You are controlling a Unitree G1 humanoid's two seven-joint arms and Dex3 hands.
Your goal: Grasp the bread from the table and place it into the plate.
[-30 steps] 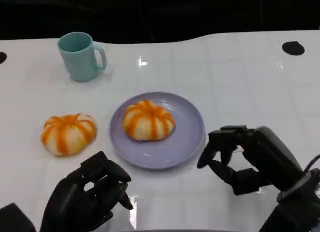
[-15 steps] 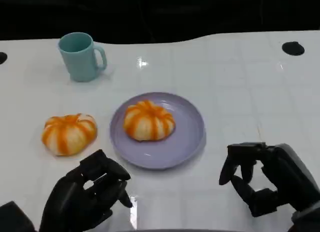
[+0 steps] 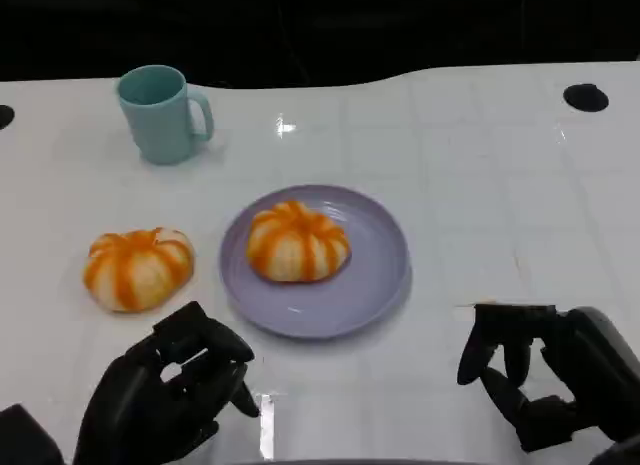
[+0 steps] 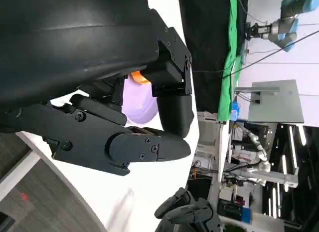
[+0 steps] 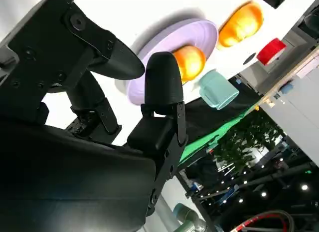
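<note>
Since a second ago the right hand [image 3: 545, 375] has pulled back from the plate's right edge toward the near right corner of the table [image 3: 480, 185]; the left hand [image 3: 170, 395] has barely shifted, and nothing else on the table has moved.

One bread [image 3: 297, 242] lies inside the purple plate [image 3: 375, 275], a little left of its middle, resting flat. A second bread [image 3: 137, 268] sits on the bare table just left of the plate, apart from its rim, with the left hand near it but not touching. A teal mug [image 3: 163, 113] stands at the far left, well clear of both.

The right hand holds nothing; its fingers are bent and nearly closed. The left hand is also empty, with fingers curled loosely inward, though from the head view it is hard to say how tightly they close.

As a judgement, one placement looks finished: a loaf is in the dish and the right hand is clear of it. If the task covers the second loaf too, that one is left, and the left hand is the closer one to take it.
</note>
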